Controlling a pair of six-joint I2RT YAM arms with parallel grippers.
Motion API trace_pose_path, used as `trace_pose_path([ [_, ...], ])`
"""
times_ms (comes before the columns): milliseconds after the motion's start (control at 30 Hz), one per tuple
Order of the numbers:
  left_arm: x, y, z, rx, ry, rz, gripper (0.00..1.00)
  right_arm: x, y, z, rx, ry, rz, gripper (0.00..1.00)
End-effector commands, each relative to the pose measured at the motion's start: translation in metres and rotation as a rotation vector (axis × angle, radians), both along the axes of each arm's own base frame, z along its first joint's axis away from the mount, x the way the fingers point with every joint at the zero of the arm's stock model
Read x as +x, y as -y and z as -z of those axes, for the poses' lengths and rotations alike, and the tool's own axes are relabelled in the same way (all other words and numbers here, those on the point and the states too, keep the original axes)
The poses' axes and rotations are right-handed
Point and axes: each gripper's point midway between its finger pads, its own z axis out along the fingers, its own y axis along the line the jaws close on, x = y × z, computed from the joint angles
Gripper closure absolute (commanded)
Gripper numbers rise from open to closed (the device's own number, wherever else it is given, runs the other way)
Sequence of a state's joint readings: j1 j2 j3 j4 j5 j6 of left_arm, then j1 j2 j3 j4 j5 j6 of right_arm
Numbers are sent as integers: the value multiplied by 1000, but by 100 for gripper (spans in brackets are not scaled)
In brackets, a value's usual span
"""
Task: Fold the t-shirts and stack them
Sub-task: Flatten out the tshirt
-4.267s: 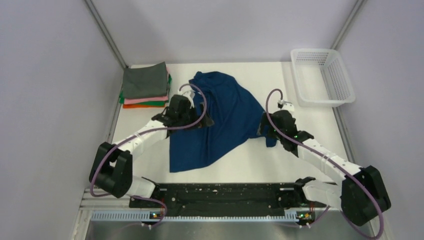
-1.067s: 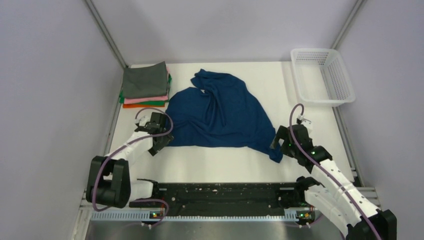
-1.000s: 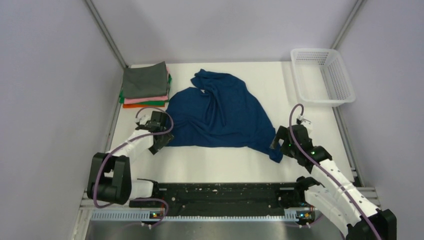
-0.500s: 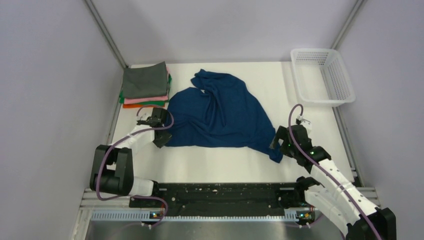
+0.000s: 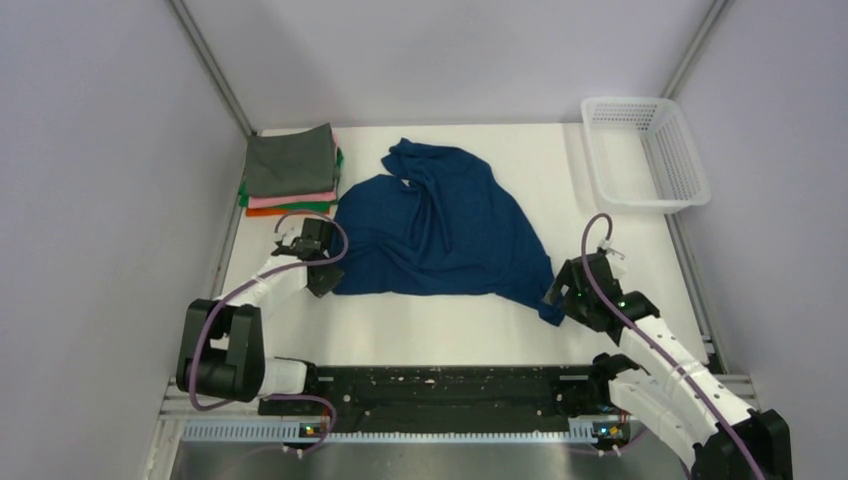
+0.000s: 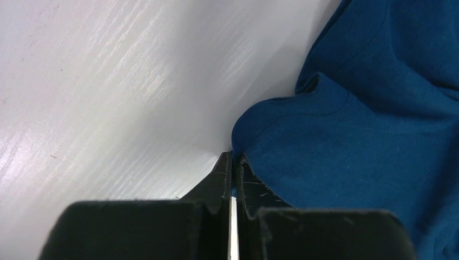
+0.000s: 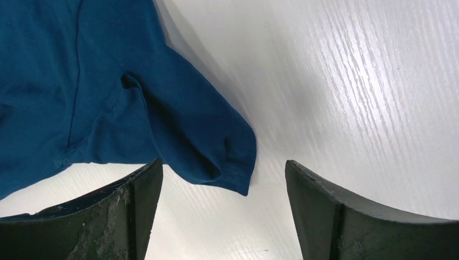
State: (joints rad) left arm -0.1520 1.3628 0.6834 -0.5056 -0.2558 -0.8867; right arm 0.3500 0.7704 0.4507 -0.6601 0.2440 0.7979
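Navy shirt (image 5: 440,235) lies rumpled, spread wide on tabletop (image 5: 450,320), near folded stack (image 5: 290,172). Left claw (image 5: 322,280) clenched, nipping shirt's left corner. Right claw (image 5: 556,300) released, straddling right corner. Cloth looks light, limp, prone to bunching; best hold: hem corners, pulled taut.

No text, label, brand, number or sign can be read in any of the views.
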Motion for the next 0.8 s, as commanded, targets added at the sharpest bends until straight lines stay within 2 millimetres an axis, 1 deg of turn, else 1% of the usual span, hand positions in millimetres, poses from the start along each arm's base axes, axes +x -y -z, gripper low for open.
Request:
trace_pose_path([
  [0, 3, 1, -12, -5, 67, 38, 100, -1, -3, 8, 49, -9, 60, 21],
  [33, 1, 0, -13, -4, 71, 43, 100, -9, -1, 15, 43, -45, 61, 24],
  [67, 1, 1, -14, -5, 79, 48, 100, -10, -2, 17, 48, -49, 59, 27],
  [167, 0, 5, -19, -27, 114, 74, 100, -8, -8, 24, 65, -55, 34, 37],
  [300, 0, 7, -22, -40, 140, 81, 100, -6, -9, 29, 61, -67, 28, 43],
  [400, -1, 7, -23, -40, 142, 84, 100, -4, -16, 34, 84, -76, 11, 52],
  [467, -1, 7, -23, -41, 144, 85, 100, -3, -23, 36, 109, -78, -10, 55],
  [533, -1, 7, -24, -42, 145, 84, 100, -5, -27, 40, 106, -95, -19, 56],
  [600, -1, 8, -24, -43, 148, 85, 100, -8, -28, 44, 94, -109, -22, 60],
  [667, -1, 8, -24, -44, 150, 87, 100, -10, -28, 48, 84, -121, -20, 68],
  [733, -1, 8, -28, -45, 165, 90, 100, -8, -28, 47, 80, -112, -21, 78],
  [767, 0, 8, -32, -47, 180, 92, 100, -5, -29, 44, 78, -94, -27, 90],
])
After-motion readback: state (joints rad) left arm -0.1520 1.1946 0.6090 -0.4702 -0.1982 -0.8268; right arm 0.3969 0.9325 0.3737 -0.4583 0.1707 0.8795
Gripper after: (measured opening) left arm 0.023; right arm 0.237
